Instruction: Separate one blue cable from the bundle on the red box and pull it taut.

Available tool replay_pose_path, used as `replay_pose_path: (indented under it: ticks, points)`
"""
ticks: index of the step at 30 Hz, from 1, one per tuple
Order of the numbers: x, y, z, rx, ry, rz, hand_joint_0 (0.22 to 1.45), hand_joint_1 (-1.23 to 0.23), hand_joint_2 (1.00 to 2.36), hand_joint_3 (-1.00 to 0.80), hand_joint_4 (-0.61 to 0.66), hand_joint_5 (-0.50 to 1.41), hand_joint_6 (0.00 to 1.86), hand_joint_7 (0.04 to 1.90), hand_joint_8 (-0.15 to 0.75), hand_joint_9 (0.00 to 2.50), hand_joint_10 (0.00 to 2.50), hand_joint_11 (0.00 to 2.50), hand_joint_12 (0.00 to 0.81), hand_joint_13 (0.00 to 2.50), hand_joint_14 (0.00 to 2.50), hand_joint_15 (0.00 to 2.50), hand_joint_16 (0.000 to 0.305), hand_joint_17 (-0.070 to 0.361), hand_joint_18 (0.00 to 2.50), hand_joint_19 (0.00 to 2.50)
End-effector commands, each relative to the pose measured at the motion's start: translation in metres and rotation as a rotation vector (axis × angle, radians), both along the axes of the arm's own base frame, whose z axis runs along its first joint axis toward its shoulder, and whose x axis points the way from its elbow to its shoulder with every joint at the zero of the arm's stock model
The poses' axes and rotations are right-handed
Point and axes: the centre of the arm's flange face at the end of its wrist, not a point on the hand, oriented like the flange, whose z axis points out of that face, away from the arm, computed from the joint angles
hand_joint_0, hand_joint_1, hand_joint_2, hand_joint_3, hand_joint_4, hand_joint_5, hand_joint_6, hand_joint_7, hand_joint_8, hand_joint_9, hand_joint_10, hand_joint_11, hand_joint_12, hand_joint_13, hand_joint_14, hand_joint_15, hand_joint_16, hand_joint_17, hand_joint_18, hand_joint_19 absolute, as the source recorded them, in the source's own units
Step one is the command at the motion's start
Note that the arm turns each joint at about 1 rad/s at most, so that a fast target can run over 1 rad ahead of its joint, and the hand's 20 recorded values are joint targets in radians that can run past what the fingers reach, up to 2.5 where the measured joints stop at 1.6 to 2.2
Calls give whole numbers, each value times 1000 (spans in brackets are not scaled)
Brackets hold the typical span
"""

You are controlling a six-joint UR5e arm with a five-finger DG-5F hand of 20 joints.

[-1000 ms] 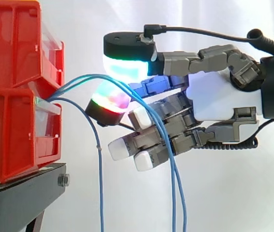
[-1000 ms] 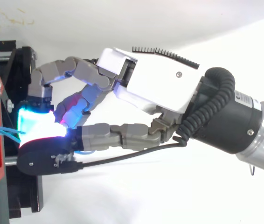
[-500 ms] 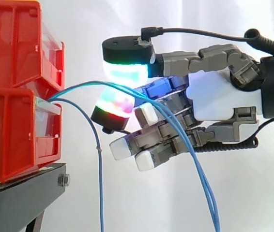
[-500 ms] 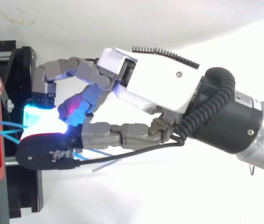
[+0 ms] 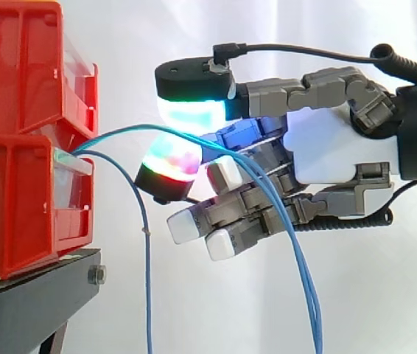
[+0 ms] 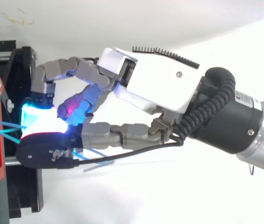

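Blue cable (image 5: 300,273), thin, light, limp, probably slippery, drooped slack across front of hand (image 5: 334,147). Glowing pads (image 5: 194,110) pinched it near red box (image 5: 17,206), where it arched out; firm hold there seemed right. Second strand (image 5: 147,280) hung free beside box. White curtain (image 5: 208,317) behind.

Two blue cables (image 5: 116,133) come out of the stacked red bins (image 5: 17,147) on the black stand (image 5: 32,302). The hand (image 5: 334,147) pinches them between two glowing pads (image 5: 192,110). Past the pads, they droop down in front of the other curled fingers. A third blue cable (image 5: 148,295) hangs straight down, apart from the hand.
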Motion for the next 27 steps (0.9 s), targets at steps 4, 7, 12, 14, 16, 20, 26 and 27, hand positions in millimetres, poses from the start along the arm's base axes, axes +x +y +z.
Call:
replay_pose_path:
  ticks: [4, 7, 12, 14, 16, 20, 26, 27]
  points:
    - [-1, 0, 0, 0, 4, 0, 596, -676, 1017, -37, 76, -64, 722, 1155, 313, 1262, 15, 754, 413, 912, 14, 405, 47, 106, 834, 380]
    - [-8, 2, 11, -5, 28, 5, 598, -680, 1019, -40, 68, -67, 718, 1158, 306, 1236, 16, 765, 401, 891, 15, 410, 46, 103, 815, 391]
    - [-17, 2, 18, -18, 83, 8, 595, -692, 1018, -19, 92, -78, 731, 1118, 302, 1220, 17, 813, 404, 877, 15, 425, 46, 103, 790, 387]
    - [-21, 3, 19, -23, 108, 12, 594, -696, 1018, -13, 99, -83, 740, 1115, 305, 1208, 18, 822, 407, 868, 13, 426, 46, 105, 787, 387]
    - [-24, 3, 19, -19, 124, 12, 591, -702, 1016, -4, 121, -90, 756, 1093, 311, 1199, 14, 819, 412, 871, 13, 423, 47, 107, 794, 383]
    - [-25, 5, 18, -4, 125, 12, 590, -703, 1014, -9, 134, -105, 783, 1072, 323, 1190, 17, 831, 421, 867, 15, 416, 48, 109, 798, 368]
    - [-24, 7, 18, 2, 121, 13, 588, -705, 1014, 0, 114, -130, 821, 1093, 327, 1161, 14, 853, 425, 855, 13, 421, 49, 109, 786, 370]
    - [-24, 7, 18, 2, 121, 13, 588, -707, 1014, 6, 110, -135, 830, 1104, 326, 1150, 15, 848, 427, 854, 13, 416, 49, 110, 783, 368]
